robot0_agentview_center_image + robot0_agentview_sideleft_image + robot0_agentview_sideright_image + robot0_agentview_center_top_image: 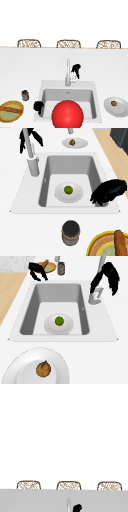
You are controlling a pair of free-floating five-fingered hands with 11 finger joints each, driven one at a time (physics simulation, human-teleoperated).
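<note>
Right robot hand (76, 69) beside faucet (68, 72), fingers spread

Open room inside the sink (35, 306) around a white plate (50, 327) with a green fruit (59, 321) at its middle; bare floor toward the tap side. Behind the basin, a tall tap (68, 72) blocking the back rim, with the right hand (76, 69) just beside it. At the front left corner, the left hand (38, 106) over the rim. Left counter narrowed by a dark jar (25, 95) and a yellow bowl (11, 110); right counter by a plate (122, 110) bearing a brown fruit (114, 103).
</note>
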